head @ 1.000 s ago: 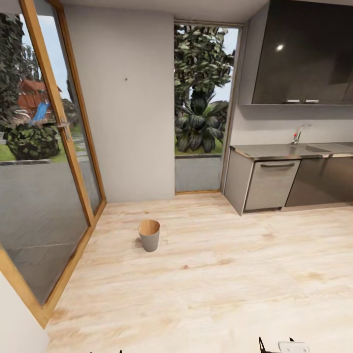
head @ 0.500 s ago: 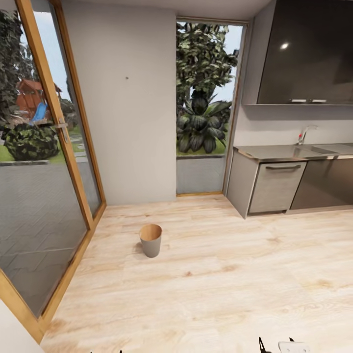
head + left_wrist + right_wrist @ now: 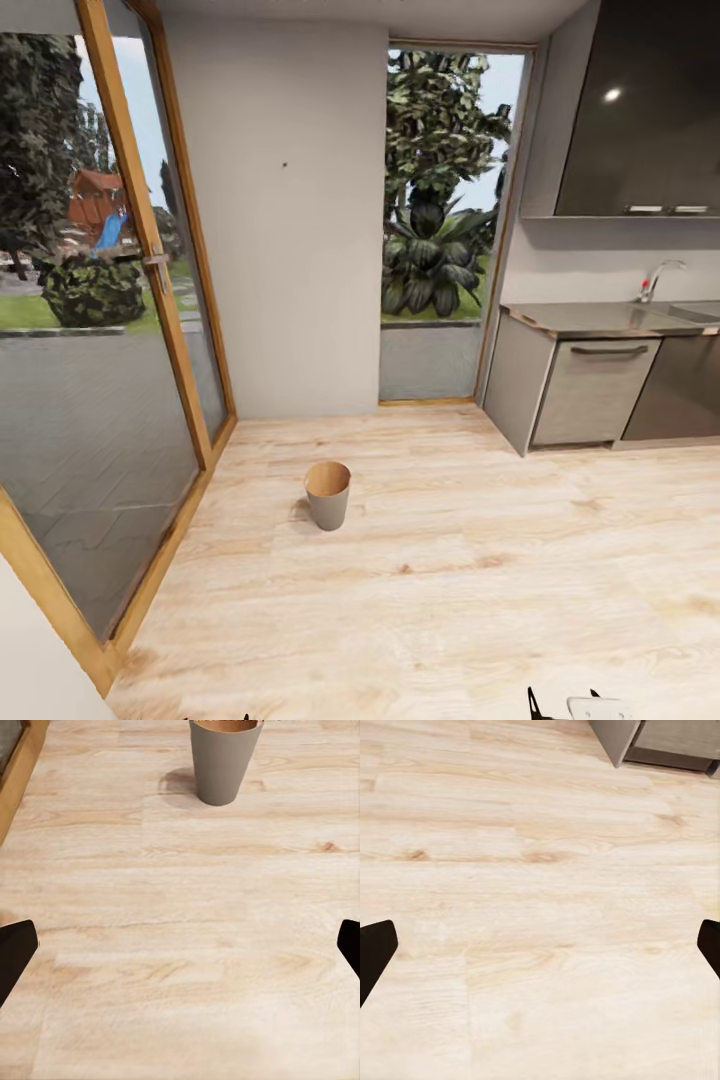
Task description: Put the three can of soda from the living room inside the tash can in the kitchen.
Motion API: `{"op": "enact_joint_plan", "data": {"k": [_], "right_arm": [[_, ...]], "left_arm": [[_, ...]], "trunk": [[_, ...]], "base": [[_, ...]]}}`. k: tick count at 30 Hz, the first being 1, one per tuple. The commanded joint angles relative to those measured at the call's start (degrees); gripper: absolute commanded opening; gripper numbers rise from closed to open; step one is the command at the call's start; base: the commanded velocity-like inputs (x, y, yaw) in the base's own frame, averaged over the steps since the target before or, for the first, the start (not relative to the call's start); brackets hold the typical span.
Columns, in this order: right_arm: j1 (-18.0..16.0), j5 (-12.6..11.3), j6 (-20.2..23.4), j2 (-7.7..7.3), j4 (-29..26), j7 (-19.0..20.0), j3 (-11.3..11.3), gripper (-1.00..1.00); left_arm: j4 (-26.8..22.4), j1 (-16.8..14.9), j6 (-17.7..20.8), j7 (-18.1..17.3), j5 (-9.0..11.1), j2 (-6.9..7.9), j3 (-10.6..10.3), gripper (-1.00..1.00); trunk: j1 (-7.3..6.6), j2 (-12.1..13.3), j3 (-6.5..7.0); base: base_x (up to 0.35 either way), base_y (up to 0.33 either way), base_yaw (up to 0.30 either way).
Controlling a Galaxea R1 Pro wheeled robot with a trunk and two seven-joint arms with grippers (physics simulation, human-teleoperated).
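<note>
The tash can (image 3: 328, 497), pale grey with an orange-brown inside, stands upright on the plank floor in the head view, ahead and slightly to the left. The left wrist view has the same bin (image 3: 223, 761) some way beyond my left gripper (image 3: 180, 945), which is open, its black fingertips (image 3: 15, 949) wide apart over bare floor. My right gripper (image 3: 540, 945) is open too, with only floor planks between its tips. Its top edge pokes into the head view's lower border (image 3: 565, 706). The cans of soda are out of view.
A wood-framed glass door (image 3: 150, 300) runs along the left side. A grey kitchen counter (image 3: 590, 320) with cabinets and a tap stands at the right, under a dark wall cabinet (image 3: 650, 110). The cabinet's corner (image 3: 619, 735) lies ahead of the right gripper.
The whole head view has shifted: door, bin and counter slid rightward and slightly down in the picture, so the camera moved. The bin stands as before and both grippers stay low.
</note>
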Motion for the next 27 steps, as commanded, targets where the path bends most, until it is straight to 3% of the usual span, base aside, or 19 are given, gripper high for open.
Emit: {"op": "enact_joint_plan", "data": {"k": [1, 14, 27], "right_arm": [[0.00, 0.00, 0.00, 0.02, 0.00, -0.01, 0.00, 1.00], [0.00, 0.00, -0.01, 0.10, 0.00, -0.07, -0.03, 1.00], [0.00, -0.02, 0.04, 0.10, 0.20, 0.06, 0.02, 1.00]], "left_arm": [[0.00, 0.00, 0.01, 0.02, 0.00, 0.00, 0.00, 1.00], [0.00, 0.00, 0.06, 0.16, 0.00, -0.05, 0.00, 1.00], [0.06, 0.00, 0.14, 0.18, -0.01, -0.09, 0.00, 1.00]], "trunk": [[0.00, 0.00, 0.04], [0.00, 0.00, 0.23], [0.00, 0.00, 0.69]], "base": [[0.011, 0.016, 0.113], [0.050, -0.054, 0.028], [0.113, -0.144, -0.163]]}}
